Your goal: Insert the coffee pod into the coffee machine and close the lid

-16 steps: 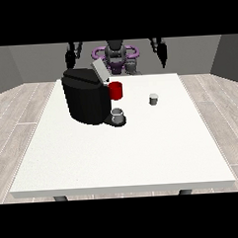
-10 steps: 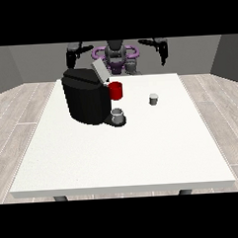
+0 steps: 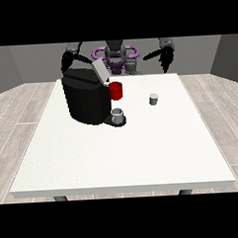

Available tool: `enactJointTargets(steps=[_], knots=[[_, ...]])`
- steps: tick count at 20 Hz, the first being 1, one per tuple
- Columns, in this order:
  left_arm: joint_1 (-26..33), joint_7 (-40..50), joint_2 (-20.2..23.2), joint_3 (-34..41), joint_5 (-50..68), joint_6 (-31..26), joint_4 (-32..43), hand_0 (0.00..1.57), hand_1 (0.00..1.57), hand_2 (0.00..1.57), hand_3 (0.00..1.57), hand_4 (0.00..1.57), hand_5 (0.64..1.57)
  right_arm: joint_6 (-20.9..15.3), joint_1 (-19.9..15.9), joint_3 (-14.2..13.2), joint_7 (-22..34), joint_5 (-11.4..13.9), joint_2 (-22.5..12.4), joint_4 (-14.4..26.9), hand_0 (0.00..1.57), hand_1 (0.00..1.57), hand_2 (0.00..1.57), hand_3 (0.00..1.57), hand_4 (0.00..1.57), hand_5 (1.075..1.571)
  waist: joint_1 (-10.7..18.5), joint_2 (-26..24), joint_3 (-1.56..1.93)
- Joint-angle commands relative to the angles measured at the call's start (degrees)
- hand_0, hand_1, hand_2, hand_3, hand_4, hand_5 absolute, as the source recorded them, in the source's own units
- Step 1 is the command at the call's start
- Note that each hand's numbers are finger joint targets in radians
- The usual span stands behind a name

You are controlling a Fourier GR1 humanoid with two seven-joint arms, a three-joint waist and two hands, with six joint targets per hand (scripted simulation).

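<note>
Coffee pod [image 3: 153, 99] stands upright on the table [image 3: 142, 149], right of the coffee machine [image 3: 87, 98], apart from it. Judged light, rigid, slick-sided (small, easy to tip); take it by opposite sides near the top. Machine lid [image 3: 100, 71] tilted open. My hand at the view's right [image 3: 165, 59] hangs above the far edge, finger posture unreadable; hand at left [image 3: 67, 61] likewise

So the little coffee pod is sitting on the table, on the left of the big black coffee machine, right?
Not quite. The front view shows the little coffee pod sitting on the table, but at the right of the big black coffee machine, not the left. It stands apart from the machine.
</note>
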Motion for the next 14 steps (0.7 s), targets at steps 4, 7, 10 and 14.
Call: enactJointTargets(steps=[4,7,10,14], knots=[[-10.9,2.1,5.0,3.9,-2.9,-2.3,11.3,0.00,0.00,0.00,0.00,0.00,1.571,0.1,-5.8,1.7,1.9,1.5,0.5,-0.9,0.00,0.00,0.00,0.00,0.00,1.571,-4.2,5.9,-0.04],[-12.4,4.8,5.8,1.8,-6.5,-3.2,12.8,0.00,0.00,0.00,0.00,0.00,1.571,0.4,-3.6,2.7,0.3,0.2,2.8,0.5,0.00,0.00,0.00,0.00,0.00,1.571,-5.2,4.4,-0.02],[-16.4,5.3,8.3,2.8,-7.8,-4.8,17.7,0.00,0.00,0.00,0.00,0.00,1.571,-2.9,-5.6,4.4,2.9,3.8,4.2,0.5,0.00,0.00,0.00,0.00,0.00,1.571,-6.3,7.2,-0.03],[-19.6,-2.0,10.8,4.2,-9.8,-4.6,24.9,0.00,0.00,0.00,0.00,0.00,1.571,-4.1,-5.6,7.3,-0.1,5.3,4.3,1.3,0.00,0.00,0.00,0.00,0.00,1.571,-7.0,12.6,-0.05]])
